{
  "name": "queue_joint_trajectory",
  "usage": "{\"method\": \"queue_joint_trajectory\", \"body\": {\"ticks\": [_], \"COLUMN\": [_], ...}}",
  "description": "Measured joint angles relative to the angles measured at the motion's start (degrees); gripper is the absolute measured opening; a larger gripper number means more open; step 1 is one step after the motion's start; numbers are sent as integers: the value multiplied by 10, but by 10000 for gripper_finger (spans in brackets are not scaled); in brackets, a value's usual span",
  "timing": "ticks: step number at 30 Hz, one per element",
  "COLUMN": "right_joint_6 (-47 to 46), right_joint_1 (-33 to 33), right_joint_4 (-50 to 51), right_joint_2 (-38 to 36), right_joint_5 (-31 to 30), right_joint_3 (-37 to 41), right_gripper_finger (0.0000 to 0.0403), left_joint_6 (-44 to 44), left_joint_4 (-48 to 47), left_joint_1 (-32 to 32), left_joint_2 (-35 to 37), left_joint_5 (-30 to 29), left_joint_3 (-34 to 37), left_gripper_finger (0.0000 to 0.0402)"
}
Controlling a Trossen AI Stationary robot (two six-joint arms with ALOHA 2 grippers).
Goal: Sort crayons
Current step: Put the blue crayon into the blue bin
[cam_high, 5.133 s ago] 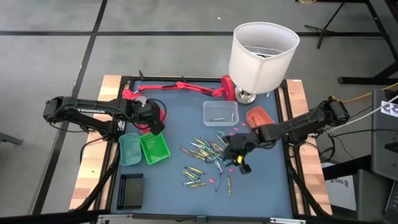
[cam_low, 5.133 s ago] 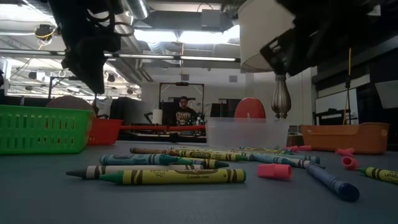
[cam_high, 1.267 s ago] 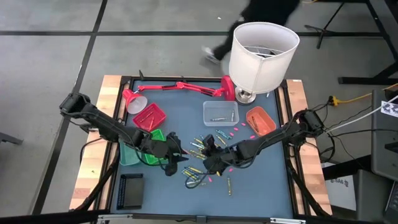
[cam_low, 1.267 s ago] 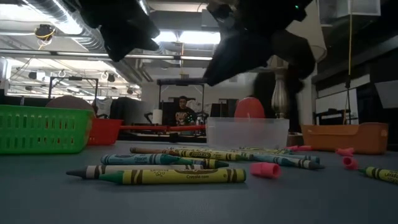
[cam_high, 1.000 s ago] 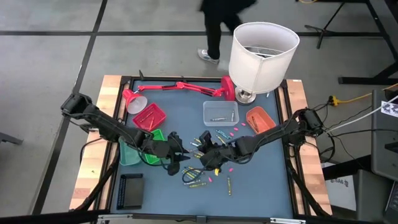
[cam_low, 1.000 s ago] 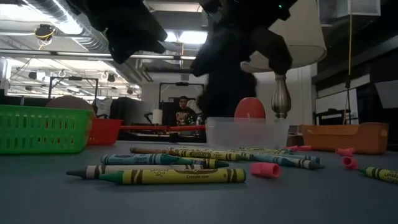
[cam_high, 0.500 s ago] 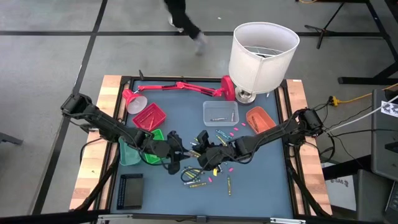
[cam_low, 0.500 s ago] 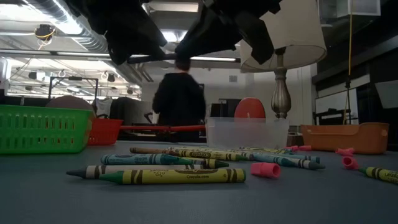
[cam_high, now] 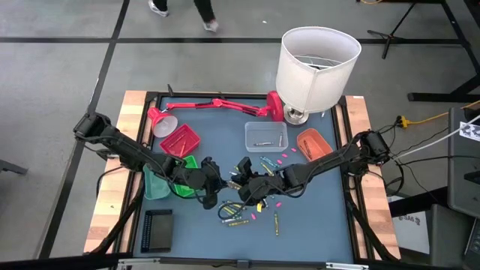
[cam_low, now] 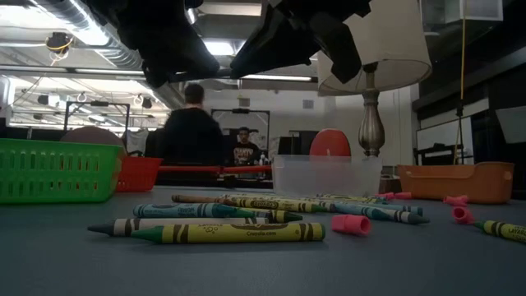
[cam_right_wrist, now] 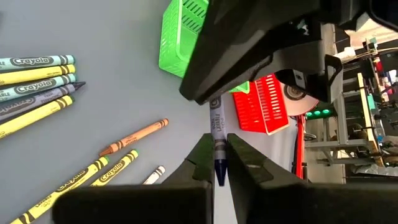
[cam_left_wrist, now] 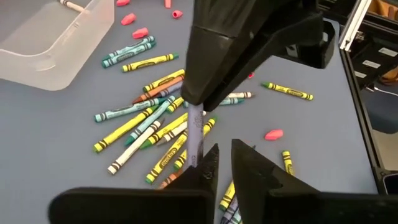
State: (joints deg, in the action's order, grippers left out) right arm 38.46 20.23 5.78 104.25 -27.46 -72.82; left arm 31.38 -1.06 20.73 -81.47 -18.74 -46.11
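Observation:
My right gripper (cam_right_wrist: 216, 158) (cam_high: 240, 184) is shut on a blue crayon (cam_right_wrist: 216, 124) above the middle of the table. My left gripper (cam_left_wrist: 224, 160) (cam_high: 212, 187) faces it fingertip to fingertip, its fingers a narrow gap apart. In the left wrist view the crayon (cam_left_wrist: 196, 134) sticks out of the right gripper, and its free end goes behind one left finger (cam_left_wrist: 208, 163). I cannot tell whether the left gripper touches it. Several loose crayons (cam_high: 247, 206) (cam_low: 230, 233) lie flat on the table below. My right gripper pinches the blue crayon between its two fingers (cam_right_wrist: 239, 165). The crayon lies along the fingers. Its pointed end (cam_right_wrist: 219, 179) is back between them, and its paper-wrapped part (cam_right_wrist: 216, 115) sticks out past the fingertips toward my left gripper. The crayon is lifted clear of the table.
Two green trays (cam_high: 159, 184) and a red tray (cam_high: 180, 140) stand at the left. A clear tray (cam_high: 265, 136) and an orange tray (cam_high: 313, 144) stand farther back. A white-shaded lamp (cam_high: 317, 64) and a red desk lamp (cam_high: 217, 105) are at the far edge. Pink bits (cam_high: 289, 155) lie around.
My right gripper has gone a little toward the table's left with the crayon, closer to my left gripper. A person has walked across the room behind the table.

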Motion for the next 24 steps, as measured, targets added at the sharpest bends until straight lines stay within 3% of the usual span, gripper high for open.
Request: {"method": "queue_joint_trajectory", "body": {"ticks": [5,13,24], "right_joint_6": [0,0,0], "right_joint_1": [0,0,0], "right_joint_4": [0,2,7], "right_joint_2": [0,0,0], "right_joint_5": [0,0,2], "right_joint_3": [0,0,0], "right_gripper_finger": [21,21,21], "left_joint_6": [0,-9,-57], "left_joint_4": [0,19,19], "left_joint_1": [-7,-5,-5], "left_joint_2": [0,0,0], "left_joint_5": [0,9,17], "left_joint_3": [0,0,0], "left_gripper_finger": [2,14,79]}}
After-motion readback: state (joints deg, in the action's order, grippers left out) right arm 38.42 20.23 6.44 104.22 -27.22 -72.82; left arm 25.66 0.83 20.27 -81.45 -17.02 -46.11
